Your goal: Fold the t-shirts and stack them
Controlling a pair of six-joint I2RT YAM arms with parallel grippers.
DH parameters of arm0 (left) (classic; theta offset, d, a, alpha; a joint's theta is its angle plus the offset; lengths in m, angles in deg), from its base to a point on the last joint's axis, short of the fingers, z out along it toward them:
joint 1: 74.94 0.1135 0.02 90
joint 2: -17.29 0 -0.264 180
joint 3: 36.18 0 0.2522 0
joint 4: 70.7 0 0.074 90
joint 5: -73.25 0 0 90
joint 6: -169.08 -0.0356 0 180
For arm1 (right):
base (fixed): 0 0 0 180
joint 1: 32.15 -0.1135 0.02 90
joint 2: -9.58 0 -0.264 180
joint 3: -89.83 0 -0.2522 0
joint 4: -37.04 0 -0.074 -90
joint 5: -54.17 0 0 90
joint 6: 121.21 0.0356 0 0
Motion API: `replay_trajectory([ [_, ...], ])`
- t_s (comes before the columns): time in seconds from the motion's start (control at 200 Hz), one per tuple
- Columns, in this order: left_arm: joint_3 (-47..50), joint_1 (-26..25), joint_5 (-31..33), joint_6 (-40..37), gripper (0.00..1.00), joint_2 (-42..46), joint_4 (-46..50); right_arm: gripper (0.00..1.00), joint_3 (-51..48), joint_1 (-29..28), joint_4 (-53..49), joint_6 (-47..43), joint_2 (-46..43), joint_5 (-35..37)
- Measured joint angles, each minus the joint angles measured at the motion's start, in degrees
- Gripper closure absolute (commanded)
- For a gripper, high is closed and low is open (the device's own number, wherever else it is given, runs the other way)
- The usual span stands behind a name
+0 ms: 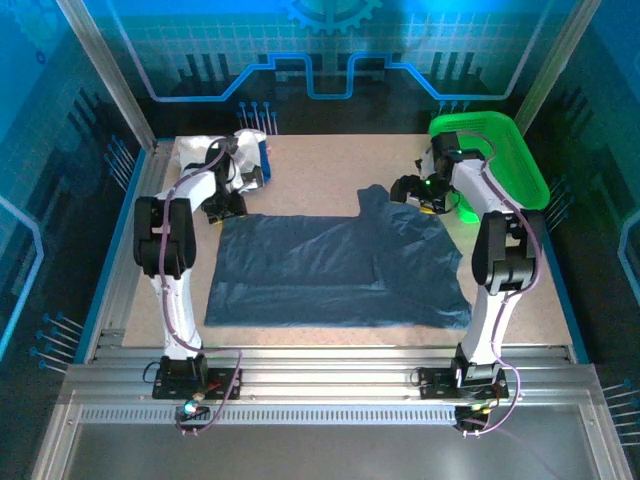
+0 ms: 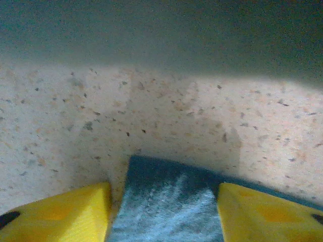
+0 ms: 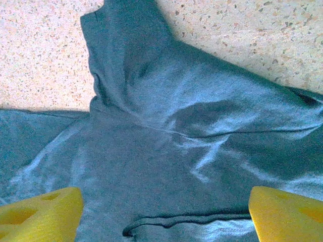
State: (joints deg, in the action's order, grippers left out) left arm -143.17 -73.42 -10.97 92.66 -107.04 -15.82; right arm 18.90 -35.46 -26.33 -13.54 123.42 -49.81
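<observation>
The blue shirt (image 1: 340, 270) is lying spread flat across the table (image 1: 330, 165), front down or up I cannot tell, one sleeve sticking out at its far edge. By my reading it is being laid out this way so that both far corners can be taken at once for a first fold. The white shirt (image 1: 215, 150) is sitting bunched just beyond the blue shirt's far left corner, apparently waiting its turn. The basket (image 1: 520, 160) is standing beyond the blue shirt's far right corner, apart from the cloth.

I am working both arms along the blue shirt's far edge. My left gripper (image 2: 164, 191) is sitting low at the far left corner, jaws about half spread and straddling that corner. The cloth is filling the gap between my yellow fingers (image 2: 70, 212) but is lying flat, not yet pinched. My right gripper (image 3: 165, 201) is hovering over the blue shirt's far right part, just short of the sleeve, jaws spread wide and holding nothing. Its tips are clear of the fabric.

Folding looks barely begun, and stacking is not yet started.
</observation>
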Motion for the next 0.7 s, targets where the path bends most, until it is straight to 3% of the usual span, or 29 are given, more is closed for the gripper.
replay_trajectory([
  [0.17, -0.28, 0.37, 0.66, -0.11, 0.74, -0.17, 0.13, 0.13, 7.28, 0.02, -2.36, -0.87, 5.22, 1.20],
  [0.335, 1.03, 0.31, 0.31, -0.07, 0.87, 0.48, -1.42, 0.14, 18.73, 0.02, -4.42, -1.46, 13.11, 2.95],
  [0.7, 14.82, -2.36, -2.51, 0.09, 0.95, 9.66, -5.81, 0.18, 40.22, -1.97, -8.13, -1.49, 30.71, 1.60],
])
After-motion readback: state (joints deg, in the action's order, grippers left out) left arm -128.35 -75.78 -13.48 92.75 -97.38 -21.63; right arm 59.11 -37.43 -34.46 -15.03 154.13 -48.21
